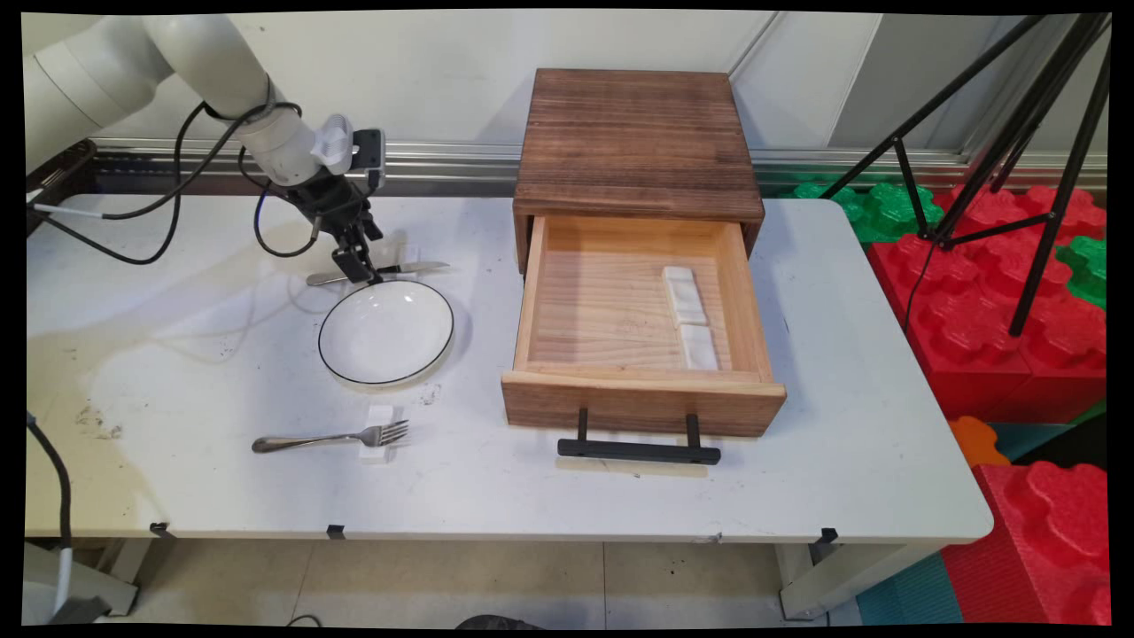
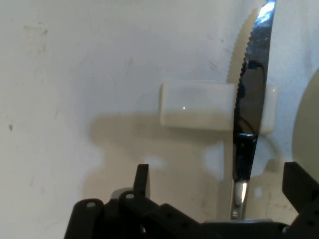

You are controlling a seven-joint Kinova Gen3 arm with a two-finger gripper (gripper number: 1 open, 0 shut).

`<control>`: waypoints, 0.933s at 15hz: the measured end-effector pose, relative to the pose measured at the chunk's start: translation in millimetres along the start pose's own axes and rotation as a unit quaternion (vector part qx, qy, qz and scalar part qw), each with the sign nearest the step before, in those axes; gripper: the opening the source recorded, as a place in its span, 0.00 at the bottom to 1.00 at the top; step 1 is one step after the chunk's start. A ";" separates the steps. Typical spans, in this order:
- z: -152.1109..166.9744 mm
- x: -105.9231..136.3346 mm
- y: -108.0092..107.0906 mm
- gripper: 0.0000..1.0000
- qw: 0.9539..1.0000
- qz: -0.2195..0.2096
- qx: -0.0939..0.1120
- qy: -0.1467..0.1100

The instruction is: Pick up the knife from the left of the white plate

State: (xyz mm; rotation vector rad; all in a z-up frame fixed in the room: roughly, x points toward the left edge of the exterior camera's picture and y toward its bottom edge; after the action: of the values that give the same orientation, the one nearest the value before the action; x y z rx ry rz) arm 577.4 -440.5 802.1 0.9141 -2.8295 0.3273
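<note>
2 black fingers point(image 2: 142, 180) of the gripper point(image 2: 219, 186) stand wide apart, holding nothing, one each side of the knife point(image 2: 248, 114). They should close on its handle, low and straight.

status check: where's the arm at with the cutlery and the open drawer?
Done: drawer is open, holding two white rests only. In hand: nothing; the tool is open, low over the knife, which lies across its white rest beyond the plate. Left: knife, plate and fork all sit on the table.
</note>
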 end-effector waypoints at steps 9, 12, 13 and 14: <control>6.3 2.1 -0.9 0.00 1.000 0.000 -0.010 -0.001; 6.2 2.3 -0.8 0.00 1.000 0.000 -0.010 0.000; 6.0 2.2 -0.4 0.00 1.000 0.000 -0.011 0.000; 5.5 1.9 0.0 0.00 1.000 0.000 -0.011 0.000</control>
State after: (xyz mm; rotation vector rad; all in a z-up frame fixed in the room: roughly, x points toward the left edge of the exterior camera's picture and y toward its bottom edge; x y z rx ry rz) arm 575.4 -442.9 797.1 0.9105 -2.8268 0.2943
